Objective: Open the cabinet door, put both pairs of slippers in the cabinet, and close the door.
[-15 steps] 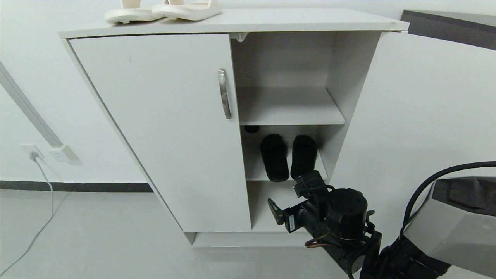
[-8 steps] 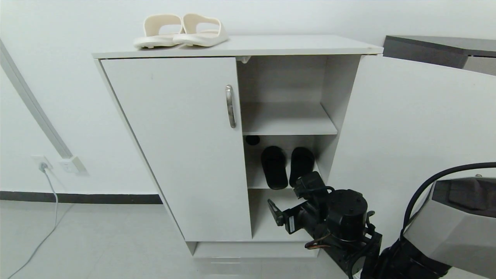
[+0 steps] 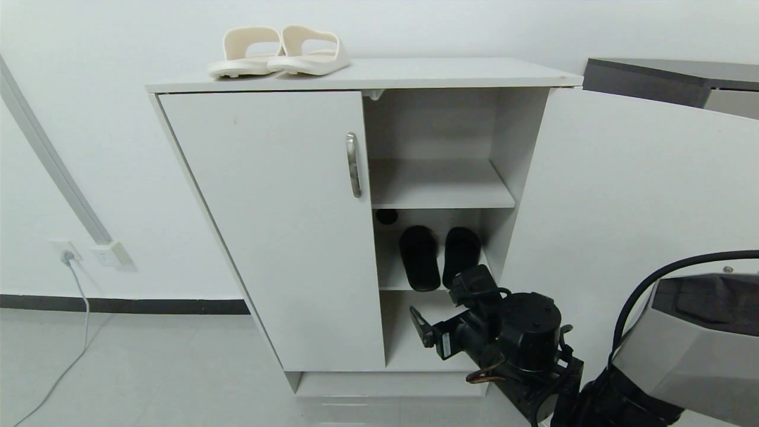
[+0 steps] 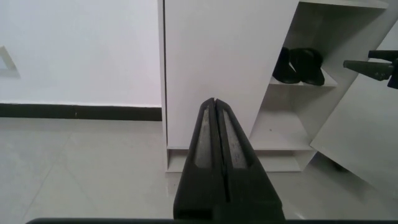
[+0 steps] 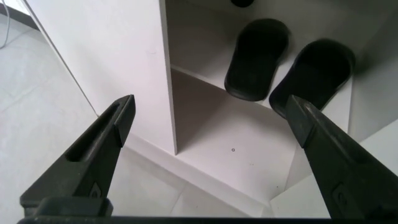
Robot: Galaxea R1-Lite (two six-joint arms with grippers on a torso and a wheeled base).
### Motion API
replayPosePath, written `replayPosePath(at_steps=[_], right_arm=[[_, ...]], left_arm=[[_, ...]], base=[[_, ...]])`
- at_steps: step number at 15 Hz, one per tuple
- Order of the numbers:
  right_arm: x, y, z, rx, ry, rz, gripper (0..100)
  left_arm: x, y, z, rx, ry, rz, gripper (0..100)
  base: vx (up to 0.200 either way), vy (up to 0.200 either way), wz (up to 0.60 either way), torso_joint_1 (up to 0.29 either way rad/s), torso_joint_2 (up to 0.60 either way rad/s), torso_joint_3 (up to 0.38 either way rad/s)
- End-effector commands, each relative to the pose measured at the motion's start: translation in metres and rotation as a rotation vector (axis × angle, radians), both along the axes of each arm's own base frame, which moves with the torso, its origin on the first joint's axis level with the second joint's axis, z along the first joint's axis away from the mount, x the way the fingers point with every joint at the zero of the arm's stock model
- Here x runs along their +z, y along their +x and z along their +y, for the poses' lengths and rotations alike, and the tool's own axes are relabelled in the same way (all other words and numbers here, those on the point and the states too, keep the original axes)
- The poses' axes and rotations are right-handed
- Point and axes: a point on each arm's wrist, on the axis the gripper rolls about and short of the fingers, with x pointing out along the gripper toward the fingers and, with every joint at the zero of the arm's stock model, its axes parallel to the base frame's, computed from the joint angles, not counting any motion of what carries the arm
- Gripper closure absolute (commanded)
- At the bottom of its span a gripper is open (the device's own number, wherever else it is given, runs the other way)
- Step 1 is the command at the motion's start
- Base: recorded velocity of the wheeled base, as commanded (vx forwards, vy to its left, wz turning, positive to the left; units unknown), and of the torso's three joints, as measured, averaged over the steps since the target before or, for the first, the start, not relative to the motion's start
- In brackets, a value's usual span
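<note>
— How is the cabinet (image 3: 462, 71) finished?
— A smooth, matt white laminate is seen on its top, its shelves and the closed door (image 3: 278, 225). The handle (image 3: 353, 165) is taken for brushed metal with a soft sheen.
— And the slippers?
— The cream slippers (image 3: 278, 52), at the left end of the cabinet top, are seen as smooth, matt moulded foam or rubber; which of the two cannot be told. The black slippers (image 3: 439, 256) on the middle shelf are matt too.
— Is anything glossy?
— The pale floor (image 3: 148, 367) is seen to be polished tile, with soft reflections. The right gripper (image 5: 209, 106) is seen as matt black plastic.
</note>
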Motion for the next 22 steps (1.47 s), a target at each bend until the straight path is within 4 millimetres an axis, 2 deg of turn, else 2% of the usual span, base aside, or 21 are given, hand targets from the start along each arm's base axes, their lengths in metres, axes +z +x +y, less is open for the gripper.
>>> replayPosePath(at_steps=[1, 2, 20, 22], right_arm=[[-0.0027, -0.0002, 0.0002, 0.0, -0.006, 0.005, 0], [-0.0027, -0.0002, 0.0002, 0.002, -0.006, 0.005, 0], [-0.0091, -0.0007, 0.0013, 0.006, -0.02, 0.001, 0], [-0.009, -0.0001, 0.0011, 0.005, -0.021, 0.0, 0]], left_arm=[[0.0, 0.0001, 0.0, 0.002, -0.001, 0.002, 100], [0.0, 0.0001, 0.0001, 0.003, -0.003, 0.002, 100], [0.0, 0.0001, 0.0001, 0.005, -0.005, 0.002, 100], [0.0, 0.0001, 0.0001, 0.005, -0.003, 0.002, 100]], base=[[0.0, 0.0, 0.0, 0.0, 0.0, 0.0], [0.0, 0.0, 0.0, 0.0, 0.0, 0.0], [0.0, 0.2, 0.0, 0.002, 0.0, 0.003], [0.0, 0.0, 0.0, 0.0, 0.0, 0.0]])
